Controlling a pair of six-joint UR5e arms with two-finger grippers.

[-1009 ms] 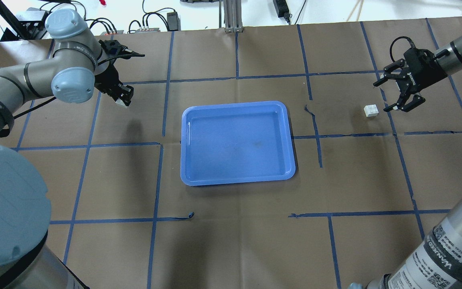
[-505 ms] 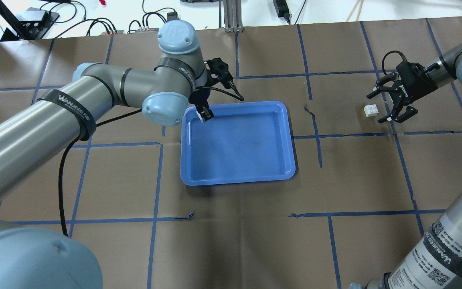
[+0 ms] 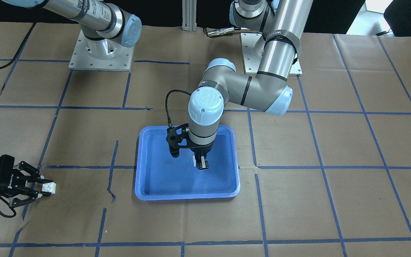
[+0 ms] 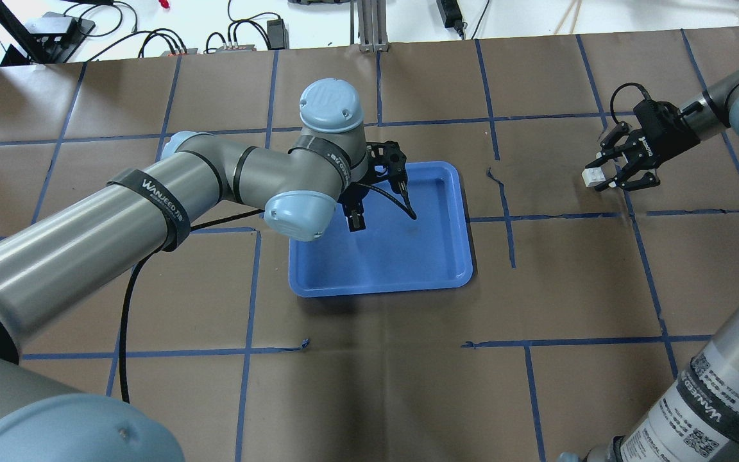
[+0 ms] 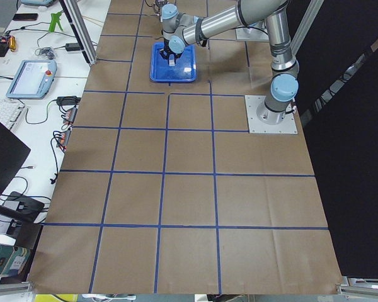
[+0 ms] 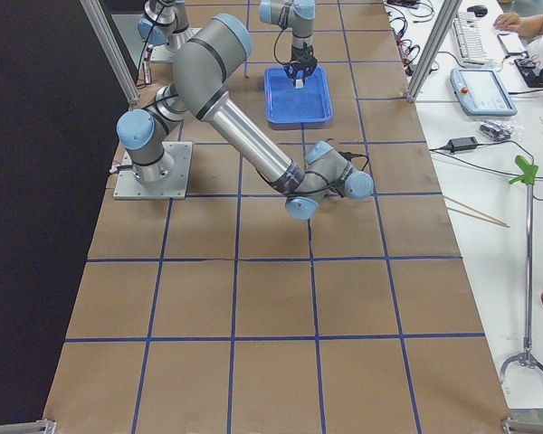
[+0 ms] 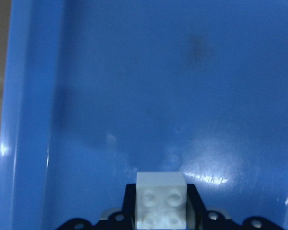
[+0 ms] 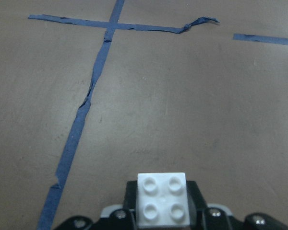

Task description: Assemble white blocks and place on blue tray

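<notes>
My left gripper hangs over the middle of the blue tray, fingers pointing down, shut on a white block. That block also shows in the front view, a little above the tray floor. My right gripper is far right of the tray, low over the paper. Its fingers are closing around the second white block, which shows studs-up between the pads in the right wrist view and in the front view.
Brown paper with blue tape lines covers the table. The left arm's elbow and forearm stretch across the table's left half to the tray. Cables and power bricks lie beyond the far edge.
My left arm swung from the far left to over the tray's middle, carrying its block. My right gripper moved down and left onto the other block and is closing around it.
</notes>
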